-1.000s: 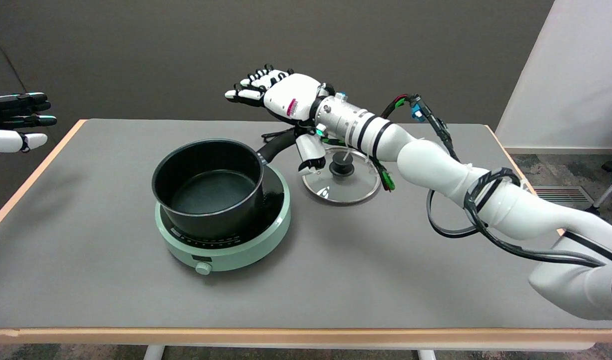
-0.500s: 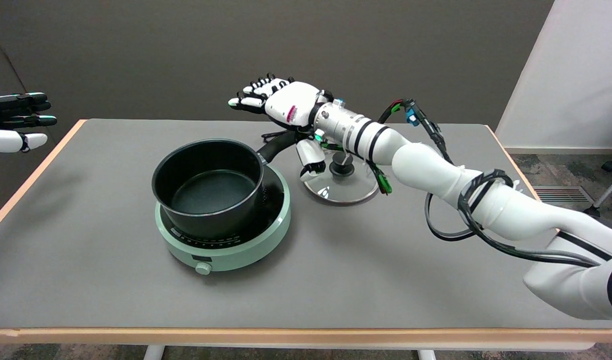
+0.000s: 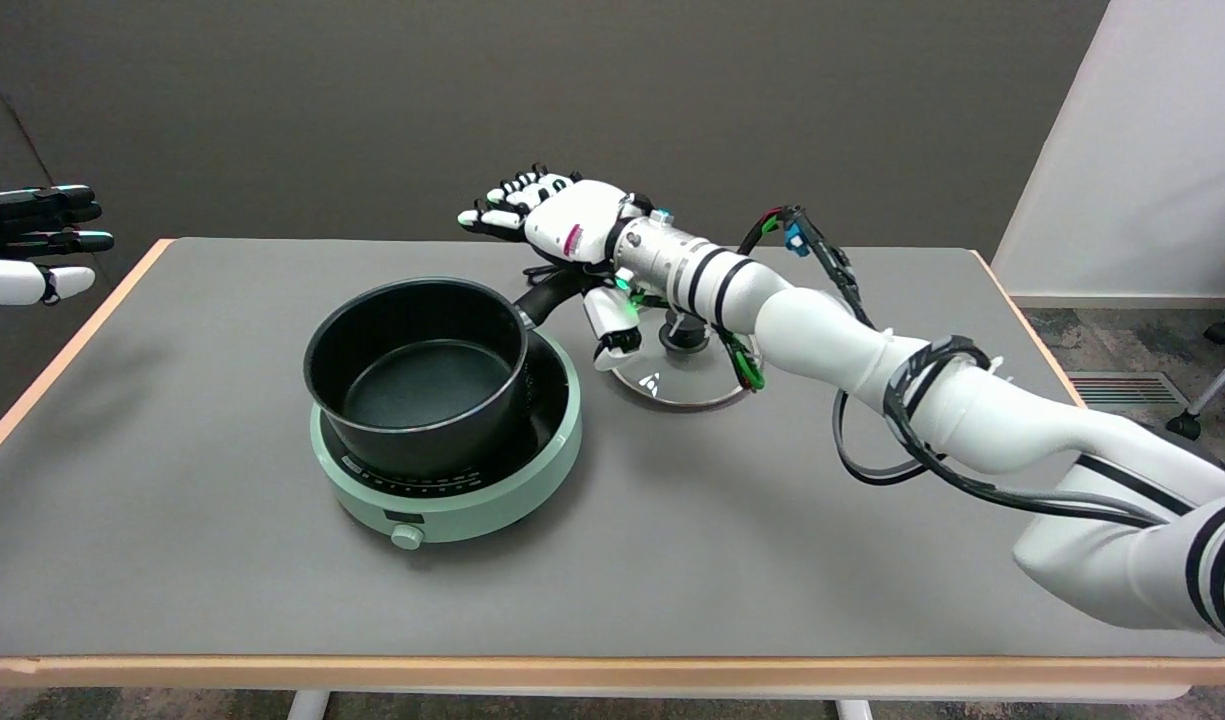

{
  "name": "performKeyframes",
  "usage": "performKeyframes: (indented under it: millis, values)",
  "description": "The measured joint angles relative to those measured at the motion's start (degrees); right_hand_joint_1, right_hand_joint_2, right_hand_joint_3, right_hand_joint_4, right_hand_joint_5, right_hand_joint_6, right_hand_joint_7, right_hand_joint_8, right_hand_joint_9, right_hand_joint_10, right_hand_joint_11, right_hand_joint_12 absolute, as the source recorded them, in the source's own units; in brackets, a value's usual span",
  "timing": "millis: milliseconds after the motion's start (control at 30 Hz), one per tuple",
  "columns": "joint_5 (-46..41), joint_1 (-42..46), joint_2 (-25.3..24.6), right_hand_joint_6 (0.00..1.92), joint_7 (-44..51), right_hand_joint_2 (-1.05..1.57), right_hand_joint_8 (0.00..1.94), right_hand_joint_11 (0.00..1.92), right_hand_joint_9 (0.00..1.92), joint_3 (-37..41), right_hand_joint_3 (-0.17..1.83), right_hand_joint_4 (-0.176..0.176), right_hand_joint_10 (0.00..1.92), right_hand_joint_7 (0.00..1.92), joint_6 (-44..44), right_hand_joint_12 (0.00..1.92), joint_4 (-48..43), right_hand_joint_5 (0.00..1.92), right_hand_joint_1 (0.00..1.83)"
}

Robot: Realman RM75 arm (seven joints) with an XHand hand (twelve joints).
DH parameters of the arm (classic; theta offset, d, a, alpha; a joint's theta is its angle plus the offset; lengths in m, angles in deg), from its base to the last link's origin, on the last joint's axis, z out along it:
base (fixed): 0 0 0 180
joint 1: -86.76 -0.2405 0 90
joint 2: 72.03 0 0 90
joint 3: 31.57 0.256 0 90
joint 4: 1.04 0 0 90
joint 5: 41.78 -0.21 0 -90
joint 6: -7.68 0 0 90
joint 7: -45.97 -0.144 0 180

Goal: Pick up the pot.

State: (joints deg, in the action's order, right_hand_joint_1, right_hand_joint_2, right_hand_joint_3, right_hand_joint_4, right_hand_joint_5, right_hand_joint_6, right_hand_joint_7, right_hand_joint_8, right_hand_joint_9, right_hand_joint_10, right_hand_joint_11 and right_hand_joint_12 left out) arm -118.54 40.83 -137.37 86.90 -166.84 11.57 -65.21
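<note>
Right hand has sunk lower over the pot handle, fingers spread and holding nothing; the pot sits ungrasped on the cooker.

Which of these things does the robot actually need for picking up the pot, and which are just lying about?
Needed: pot, with its handle; right hand, open above the handle.
Lying about: green cooker under the pot; glass lid; idle left hand.

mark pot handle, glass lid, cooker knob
pot handle point(image 3: 555, 292), head view, mid-shaft of the black handle.
glass lid point(image 3: 672, 388), head view, bare glass near the front rim.
cooker knob point(image 3: 406, 537), head view, knob face.
</note>
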Motion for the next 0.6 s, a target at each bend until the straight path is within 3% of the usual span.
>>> performKeyframes:
  millis: [600]
  values:
    - [3.71, -2.56, -3.63, 0.06, 0.0, -1.01, 0.06, 0.06, 0.06, -0.69, 1.61, 0.176, 0.06, 0.06, 0.0, 0.06, 6.12, 0.06, 1.18]
